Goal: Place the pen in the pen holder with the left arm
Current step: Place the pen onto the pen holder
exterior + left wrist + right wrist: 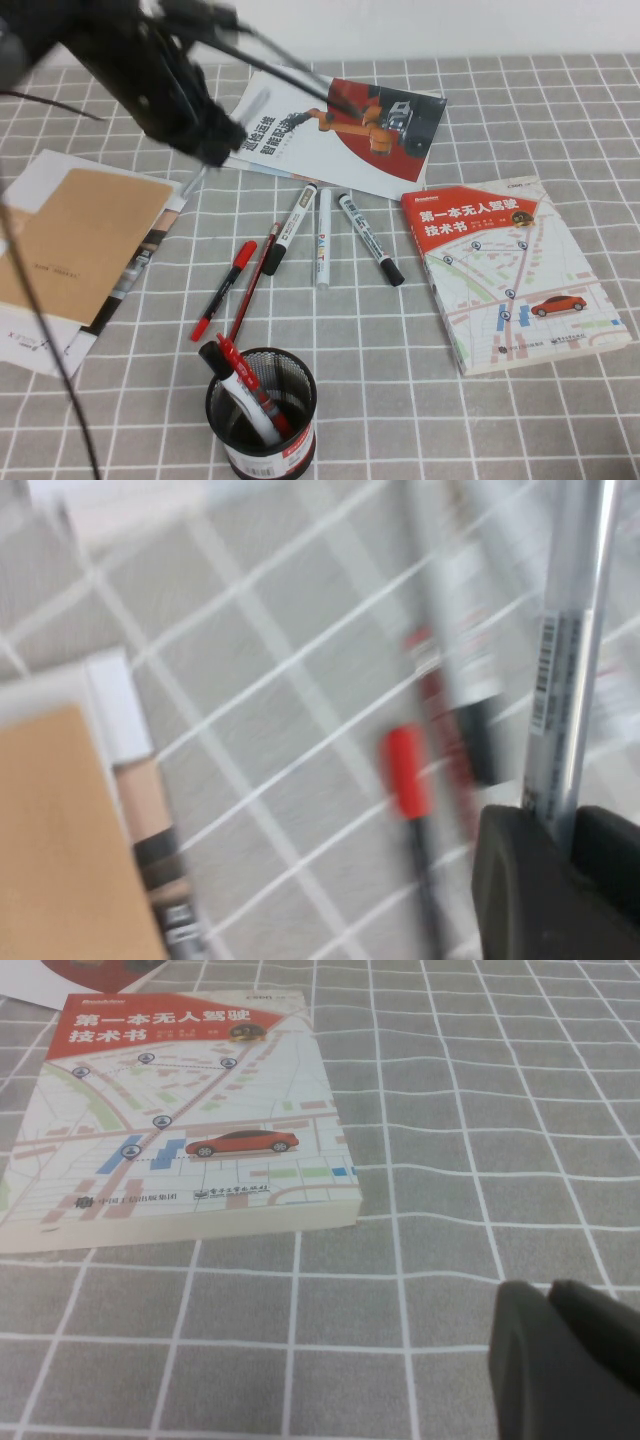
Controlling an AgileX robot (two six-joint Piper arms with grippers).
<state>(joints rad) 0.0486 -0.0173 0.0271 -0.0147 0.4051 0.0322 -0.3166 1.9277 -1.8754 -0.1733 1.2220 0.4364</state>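
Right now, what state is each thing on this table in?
Pen: held in the left gripper, off the table.
Pen holder: upright, pens already inside.
Red pen: lying flat.
Map book: closed.
Right gripper: shut, empty, above the cloth.

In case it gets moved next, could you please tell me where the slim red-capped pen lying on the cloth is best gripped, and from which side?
Grip the slim red-capped pen at mid-barrel, straight from above, jaws across it: it lies flat, with a dark red pen close alongside. The left gripper, raised, holds the grey-silver pen; the right gripper hovers by the map-covered book.
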